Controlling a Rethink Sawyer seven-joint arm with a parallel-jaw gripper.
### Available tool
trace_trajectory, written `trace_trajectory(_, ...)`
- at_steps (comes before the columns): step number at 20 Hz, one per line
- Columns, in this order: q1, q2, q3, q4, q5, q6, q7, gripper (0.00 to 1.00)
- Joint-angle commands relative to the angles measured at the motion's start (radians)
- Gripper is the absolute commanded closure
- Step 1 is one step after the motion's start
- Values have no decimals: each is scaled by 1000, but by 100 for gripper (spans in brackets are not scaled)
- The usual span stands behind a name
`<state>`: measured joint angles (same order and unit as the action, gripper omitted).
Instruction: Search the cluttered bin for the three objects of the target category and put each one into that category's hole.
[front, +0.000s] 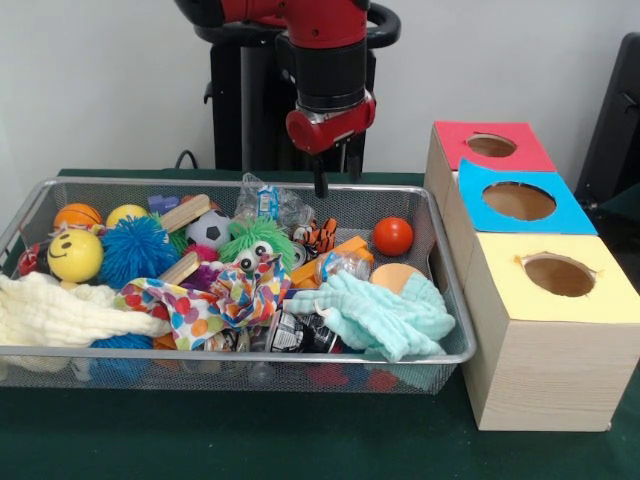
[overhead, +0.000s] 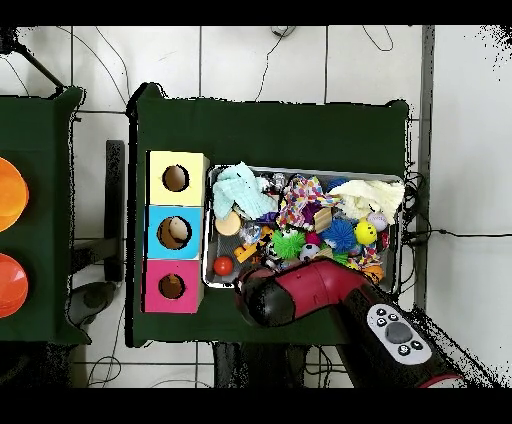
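Gripper (front: 335, 178), jaws wide open and empty, above cluttered bin (front: 452, 300); blue hole (overhead: 176, 233) possibly holds one object; sorting mostly outstanding.

A wire-mesh bin (front: 445, 290) sits on the green cloth, heaped with clutter: a red ball (front: 393, 236) toward 2 o'clock, a mint cloth (front: 385, 315) at 5, a yellow smiley ball (front: 75, 256) and blue spiky ball (front: 137, 250) toward 9, and a cream cloth (front: 60, 312) at 8 o'clock. Just beside the bin at its 3 o'clock stand three wooden boxes in a row, each with a round hole on top: yellow box (front: 560, 275) nearest, blue box (front: 518, 200) in the middle, red box (front: 491, 146) farthest.
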<state>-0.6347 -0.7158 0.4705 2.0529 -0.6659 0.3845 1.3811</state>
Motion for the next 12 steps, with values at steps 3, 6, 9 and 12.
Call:
trace_trajectory(3,-5,11,22,-152,64,137,18,0)
trace_trajectory(6,-15,15,29,-159,74,151,2,0)
trace_trajectory(9,-24,15,34,-159,78,155,-10,0)
trace_trajectory(12,-31,19,37,-160,77,154,-19,0)
